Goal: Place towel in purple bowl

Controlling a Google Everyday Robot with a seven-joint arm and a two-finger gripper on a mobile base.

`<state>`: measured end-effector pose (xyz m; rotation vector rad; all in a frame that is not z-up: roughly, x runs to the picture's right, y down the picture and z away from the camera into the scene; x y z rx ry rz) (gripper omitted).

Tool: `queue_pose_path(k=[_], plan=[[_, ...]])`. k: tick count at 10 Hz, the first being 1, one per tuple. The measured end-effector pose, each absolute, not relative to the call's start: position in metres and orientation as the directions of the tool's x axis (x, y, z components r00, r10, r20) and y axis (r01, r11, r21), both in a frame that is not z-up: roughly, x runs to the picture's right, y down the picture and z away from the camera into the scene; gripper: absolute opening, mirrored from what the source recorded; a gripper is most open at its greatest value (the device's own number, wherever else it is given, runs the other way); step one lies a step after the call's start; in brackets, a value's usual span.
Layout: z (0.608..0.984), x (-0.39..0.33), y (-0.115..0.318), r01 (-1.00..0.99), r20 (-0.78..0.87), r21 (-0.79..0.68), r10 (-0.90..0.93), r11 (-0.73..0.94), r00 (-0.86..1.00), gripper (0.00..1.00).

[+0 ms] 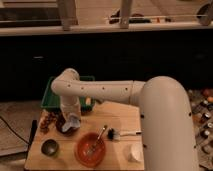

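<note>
The gripper (70, 118) is held directly above the purple bowl (61, 130), at the end of the white arm (100, 91), which is bent down over it. The towel (73, 123), pale and bunched, is seen at the gripper, reaching down to the purple bowl's rim. Whether it is gripped, and how wide the gripper is set, cannot be told. A green tray (51, 95) is set behind the purple bowl, an orange bowl (90, 149) in front and to the right of it, and a small dark bowl (50, 146) just in front of it.
</note>
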<state>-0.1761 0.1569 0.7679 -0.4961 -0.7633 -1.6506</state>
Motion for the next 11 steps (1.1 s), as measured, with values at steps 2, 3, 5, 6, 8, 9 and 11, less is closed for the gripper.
queue_pose_path(k=[2,3,5,6,8,9,11], plan=[[0.7692,-0.177,0.1554,0.972,0.687,0.215,-0.692,-0.094,-0.219,0.8],[0.7695,-0.1769,0.1551,0.972,0.689,0.214,-0.691,-0.095,-0.219,0.8],[0.7695,-0.1771,0.1544,0.972,0.689,0.214,-0.69,-0.096,-0.22,0.8],[0.7695,-0.1773,0.1542,0.972,0.689,0.216,-0.69,-0.097,-0.222,0.8],[0.7689,-0.1773,0.1532,0.971,0.685,0.217,-0.693,-0.101,-0.226,0.8],[0.7683,-0.1778,0.152,0.97,0.682,0.22,-0.695,-0.103,-0.228,0.8],[0.768,-0.1788,0.1498,0.969,0.674,0.225,-0.701,-0.105,-0.233,0.8]])
